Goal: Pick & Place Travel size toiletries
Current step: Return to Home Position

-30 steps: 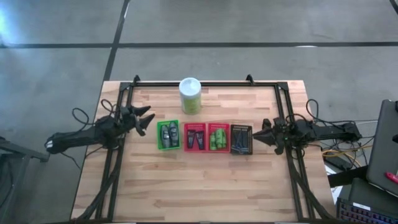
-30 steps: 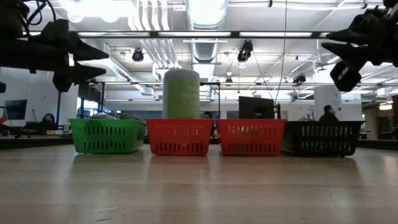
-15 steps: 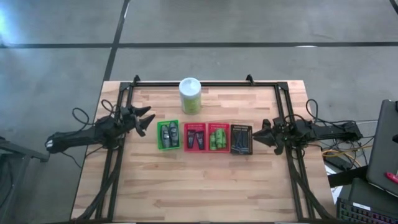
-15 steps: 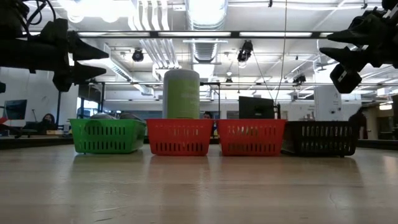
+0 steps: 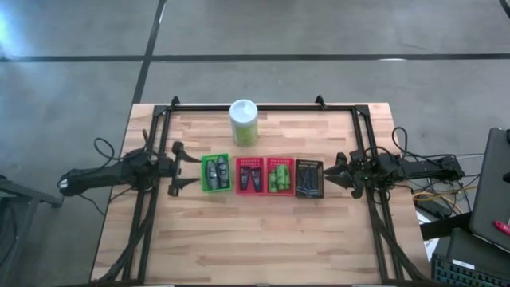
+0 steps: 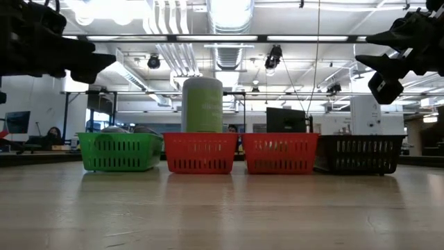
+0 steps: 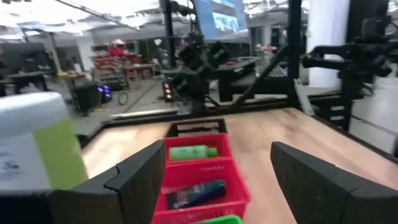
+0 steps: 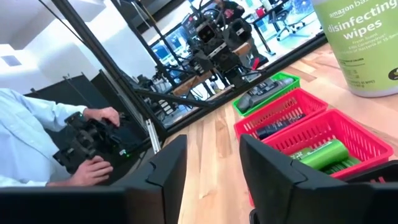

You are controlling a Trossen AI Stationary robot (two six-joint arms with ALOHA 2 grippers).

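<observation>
Four slotted baskets stand in a row at mid-table: a green basket [image 5: 215, 173] with dark grey tubes, a red basket [image 5: 249, 175] with dark tubes, a red basket [image 5: 279, 175] with green mini bottles [image 8: 323, 152], and a black basket [image 5: 308, 178] with thin dark sticks. My left gripper [image 5: 177, 168] is open and empty, in the air just left of the green basket; it also shows in the left wrist view [image 7: 217, 186]. My right gripper [image 5: 333, 171] is open and empty, in the air just right of the black basket.
A tall green wipes canister with a white lid [image 5: 244, 121] stands behind the baskets. A dark frame [image 5: 239, 106] runs along the table's far, left and right sides. A person's hands [image 8: 93, 137] work a device beyond the table. Bare wood lies in front of the baskets.
My left gripper has moved a little toward the table's near edge and has turned about its own axis. Its fingers stood one above the other before. Now they lie level, side by side, facing the green basket. The right arm has kept still.
</observation>
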